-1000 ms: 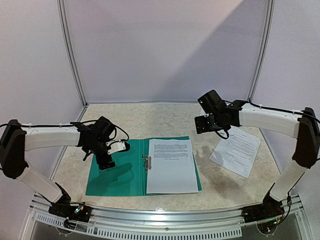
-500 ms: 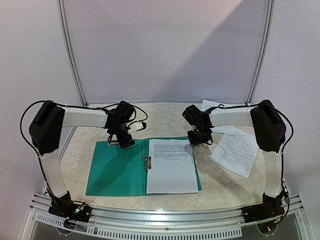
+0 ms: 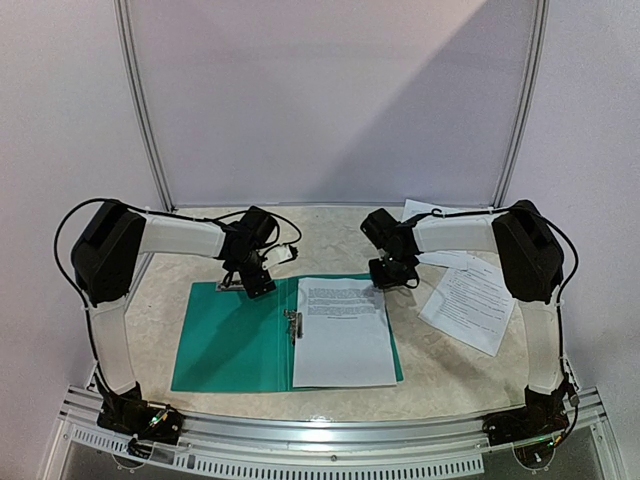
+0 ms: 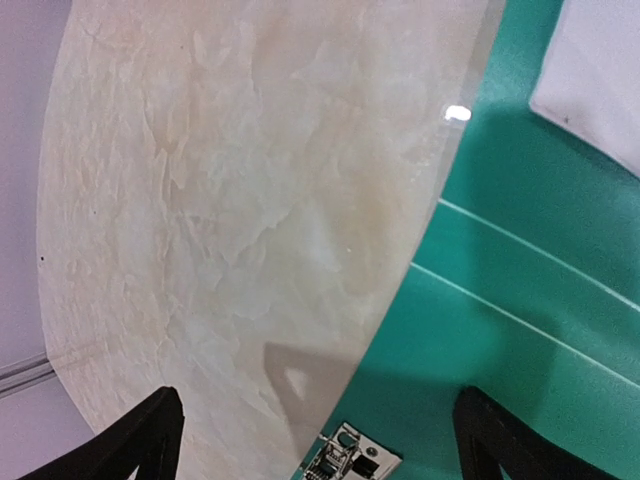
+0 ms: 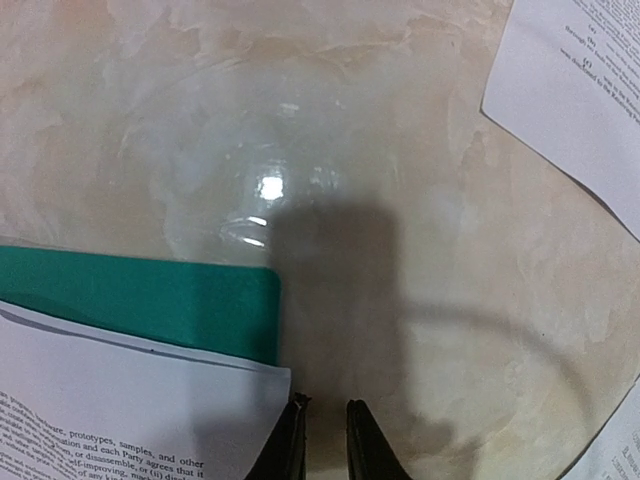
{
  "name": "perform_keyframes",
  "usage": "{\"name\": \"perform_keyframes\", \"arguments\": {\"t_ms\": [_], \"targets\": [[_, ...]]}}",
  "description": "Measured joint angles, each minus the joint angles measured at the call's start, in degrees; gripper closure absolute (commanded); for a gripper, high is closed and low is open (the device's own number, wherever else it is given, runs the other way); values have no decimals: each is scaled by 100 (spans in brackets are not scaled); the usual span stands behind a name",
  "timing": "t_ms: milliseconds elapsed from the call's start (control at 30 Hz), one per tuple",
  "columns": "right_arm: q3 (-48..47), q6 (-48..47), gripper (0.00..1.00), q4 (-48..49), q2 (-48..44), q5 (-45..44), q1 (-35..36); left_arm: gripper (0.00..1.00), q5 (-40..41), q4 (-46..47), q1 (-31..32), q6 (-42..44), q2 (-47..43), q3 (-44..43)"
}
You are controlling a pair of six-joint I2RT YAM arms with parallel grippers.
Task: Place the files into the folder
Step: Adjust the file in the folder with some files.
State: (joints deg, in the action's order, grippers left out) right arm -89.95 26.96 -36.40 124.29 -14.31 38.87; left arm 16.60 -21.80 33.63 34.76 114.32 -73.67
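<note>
While the right gripper sits with fingers nearly together by the corner of the sheet in the open folder, left gripper spread wide, any drag could skew that page out.

Open teal folder, one file inside

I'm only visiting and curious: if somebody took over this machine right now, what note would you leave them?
Left gripper: open, empty, above the far edge of the folder, near its clip.
Right gripper: fingers nearly shut at the far right corner of the sheet; whether it pinches the sheet is unclear.
Folder: open flat on the table.
Done: one sheet lies on its right half.
Left: the loose sheets on the table to the right.
</note>
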Motion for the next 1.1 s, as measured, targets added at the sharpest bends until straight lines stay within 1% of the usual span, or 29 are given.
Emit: {"name": "perform_keyframes", "arguments": {"t_ms": [433, 700, 933, 1100], "targets": [[0, 243, 86, 181, 2, 140, 55, 4, -109, 70, 52, -92, 20, -9], [-55, 317, 84, 236, 2, 142, 94, 3, -114, 76, 52, -96, 22, -9], [-55, 404, 80, 258, 2, 136, 98, 3, -116, 76, 52, -94, 22, -9], [-55, 393, 73, 225, 0, -26, 98, 3, -116, 81, 52, -92, 22, -9]]}}
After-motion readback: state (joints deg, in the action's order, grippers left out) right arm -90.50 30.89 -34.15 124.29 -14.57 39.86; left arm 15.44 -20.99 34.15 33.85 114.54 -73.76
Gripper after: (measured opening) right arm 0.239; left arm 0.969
